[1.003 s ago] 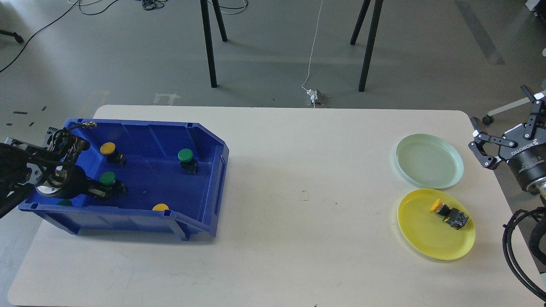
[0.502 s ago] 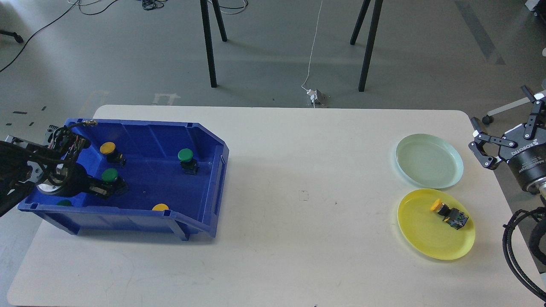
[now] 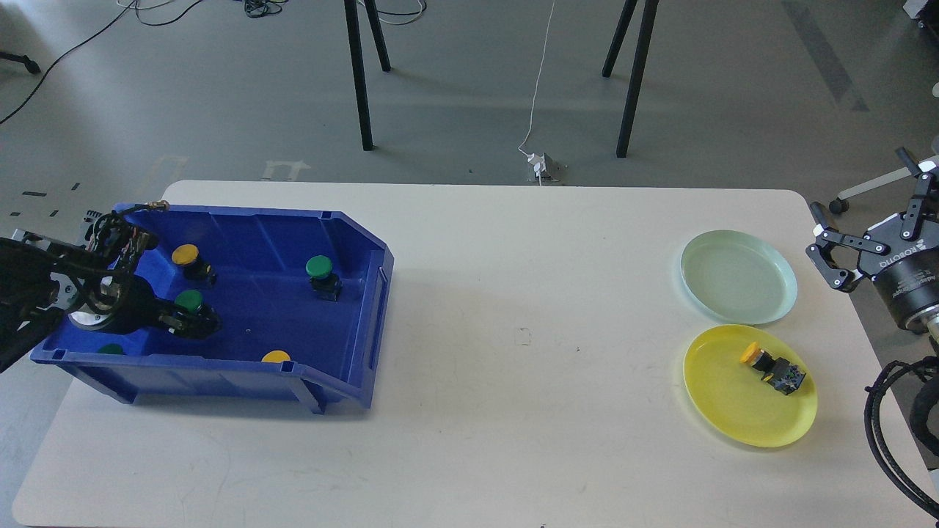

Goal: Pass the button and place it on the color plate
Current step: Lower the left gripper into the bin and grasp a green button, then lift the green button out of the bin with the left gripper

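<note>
A blue bin (image 3: 367, 293) at the table's left holds several buttons: a yellow one (image 3: 185, 255), a green one (image 3: 320, 267), and a green cap (image 3: 111, 349) and a yellow cap (image 3: 276, 356) half hidden behind the front wall. My left gripper (image 3: 183, 320) is inside the bin, open at the black body of a green button (image 3: 189, 299). My right gripper (image 3: 858, 182) is open and empty at the table's right edge, beside the pale green plate (image 3: 737, 293). A yellow button (image 3: 770, 365) lies on the yellow plate (image 3: 726, 418).
The white table (image 3: 513, 330) spans between the bin and the plates. Black stand legs (image 3: 359, 73) and a white cable (image 3: 539, 81) are on the floor beyond the far edge. Black cables (image 3: 880, 425) hang at the right edge.
My left gripper has risen slightly and shifted a little right inside the bin, but the green button has not come up with it. The right arm has not moved.
</note>
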